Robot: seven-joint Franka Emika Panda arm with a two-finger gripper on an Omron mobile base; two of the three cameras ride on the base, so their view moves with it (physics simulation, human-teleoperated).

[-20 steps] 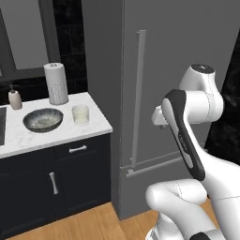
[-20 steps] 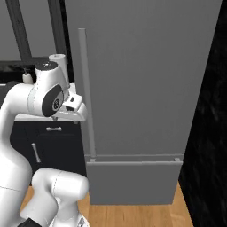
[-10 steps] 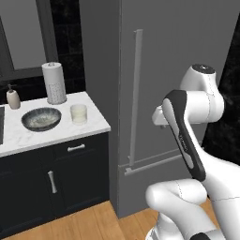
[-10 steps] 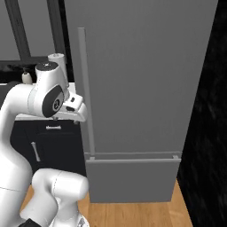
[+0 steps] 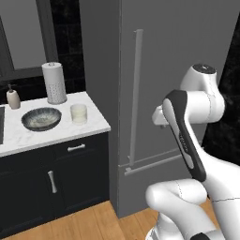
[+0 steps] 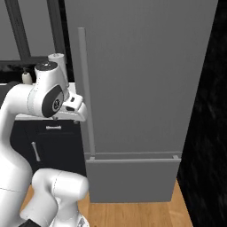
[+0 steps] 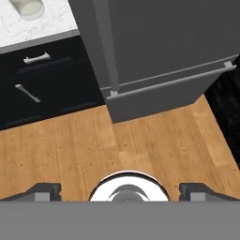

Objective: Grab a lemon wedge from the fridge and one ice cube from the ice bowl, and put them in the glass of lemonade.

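A white marble counter (image 5: 28, 138) over dark navy drawers (image 5: 70, 150) carries the ice bowl (image 5: 41, 118) and, just beside it, the glass of lemonade (image 5: 78, 113). The grey fridge (image 5: 178, 56) stands closed above a wood floor (image 7: 140, 145). The gripper (image 7: 119, 190) hangs with jaws wide apart, empty.

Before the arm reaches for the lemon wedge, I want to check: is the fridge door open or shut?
Shut. The fridge shows one flat grey door face with its bar handle flush against the body, and no shelves are visible inside.
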